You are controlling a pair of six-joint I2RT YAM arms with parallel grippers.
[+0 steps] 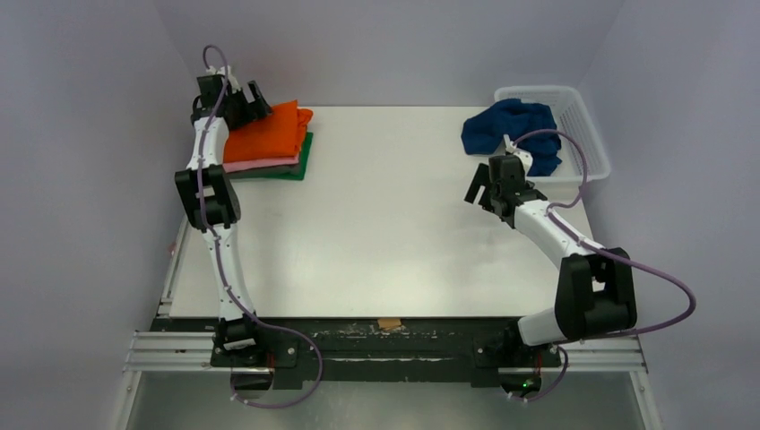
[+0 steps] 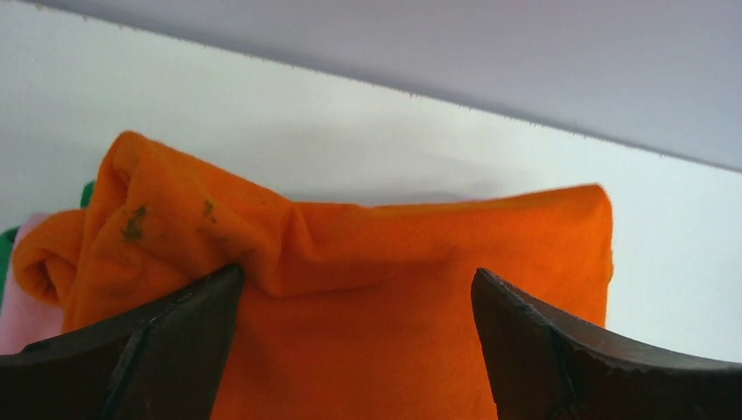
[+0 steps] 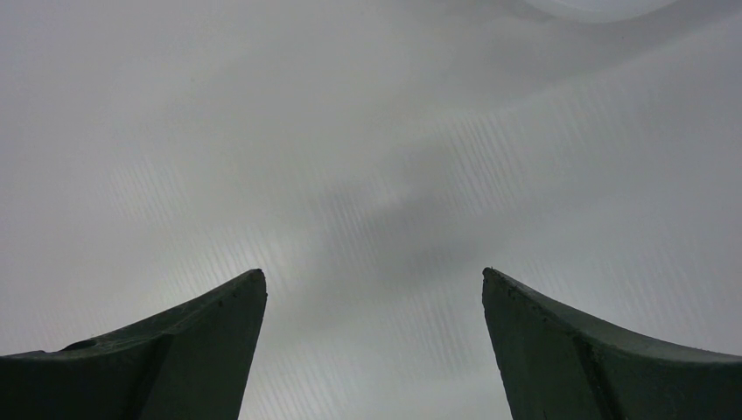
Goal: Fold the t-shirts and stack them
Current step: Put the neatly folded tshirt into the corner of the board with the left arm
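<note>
A folded orange t-shirt (image 1: 269, 133) lies on top of a pink t-shirt (image 1: 260, 165) and a dark green t-shirt (image 1: 303, 161), stacked at the far left of the table. My left gripper (image 1: 253, 100) is open, its fingers resting low over the orange shirt (image 2: 367, 289), holding nothing. A crumpled navy blue t-shirt (image 1: 509, 130) hangs over the rim of the white basket (image 1: 582, 134) at the far right. My right gripper (image 1: 482, 188) is open and empty above bare table (image 3: 367, 175), just in front of the navy shirt.
The white table top (image 1: 394, 224) lies between the stack and the basket. Grey walls close in the left, back and right. The arm bases sit on a black rail (image 1: 385, 345) at the near edge.
</note>
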